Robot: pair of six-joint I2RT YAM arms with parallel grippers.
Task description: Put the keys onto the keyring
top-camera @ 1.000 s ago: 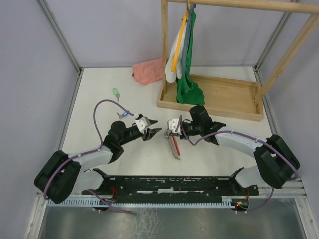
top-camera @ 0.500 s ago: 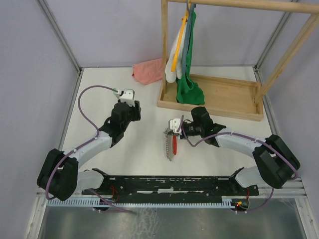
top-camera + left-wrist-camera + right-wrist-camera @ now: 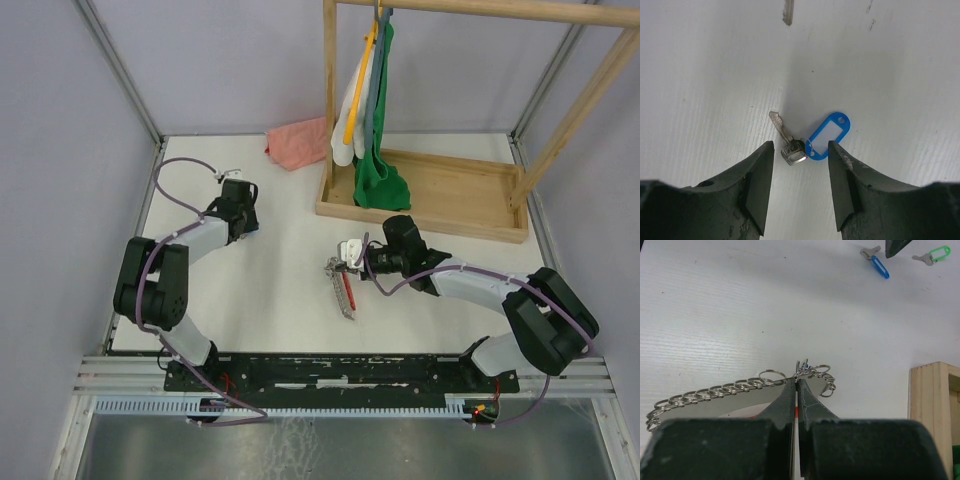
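The blue key [image 3: 810,140] lies flat on the white table, its silver blade pointing away and its blue tag to the right. My left gripper [image 3: 800,145] is open just above it, one finger on each side. In the top view the left gripper [image 3: 242,216] is at the far left of the table. My right gripper [image 3: 797,382] is shut on the keyring [image 3: 810,372] at its cluster of rings. Its chain [image 3: 715,392] trails left and its red strap [image 3: 346,293] hangs above the table. The right wrist view also shows the blue key [image 3: 879,266] and the green key [image 3: 935,253].
A wooden rack [image 3: 425,195] with hanging clothes [image 3: 368,95] stands at the back right; its base edge shows in the right wrist view [image 3: 935,410]. A pink cloth [image 3: 297,143] lies at the back. Grey walls close in the table.
My left arm swung from the table's middle to the far left and now hovers over the blue key. My right gripper kept hold of the keyring, whose chain shifted slightly.
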